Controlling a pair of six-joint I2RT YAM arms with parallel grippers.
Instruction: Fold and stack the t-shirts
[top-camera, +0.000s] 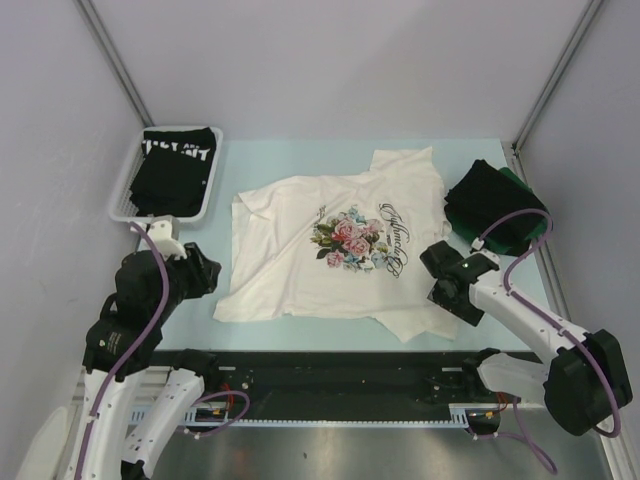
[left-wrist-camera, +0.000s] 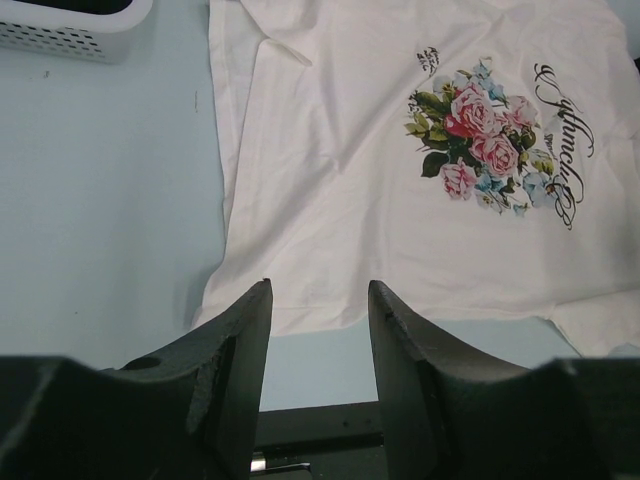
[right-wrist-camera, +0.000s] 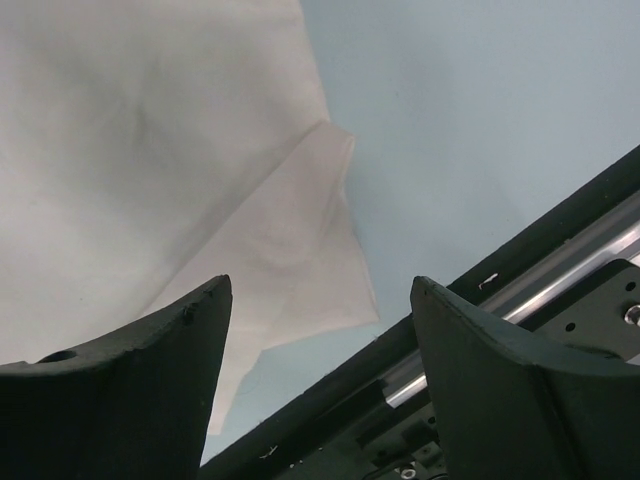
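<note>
On the pale blue surface (top-camera: 300, 160), w/ plain grey walls (top-camera: 330, 60) at back and both sides, a black rail (top-camera: 330, 372) runs along the near edge. A white mesh basket (top-camera: 125, 195) sits at far L.

White tee (top-camera: 300, 250) lies mid-surface, spread out, print up: pink and blue roses w/ black cursive script beside them. Cloth is wrinkled, w/ one sleeve pointing to the far side and another at near R. Lettered tee (top-camera: 178, 165), black w/ white letters, is bunched in the basket. At far R, a folded black tee (top-camera: 490, 205) lies on a green tee (top-camera: 527, 187), just beside the white tee's R edge.

Left end effector (left-wrist-camera: 318, 290) is at the white tee's near-L corner. Its fingers (left-wrist-camera: 245, 330) are spread partway w/ nothing btwn them; the hem edge shows through the gap, just past the tips.

Right end effector (right-wrist-camera: 320, 285) hangs over the near-R sleeve, fingers (right-wrist-camera: 470, 340) spread wide. The sleeve's corner lies below the gap, flat on the surface, not pinched. The left tips don't touch cloth; can't tell if the right tips do.
</note>
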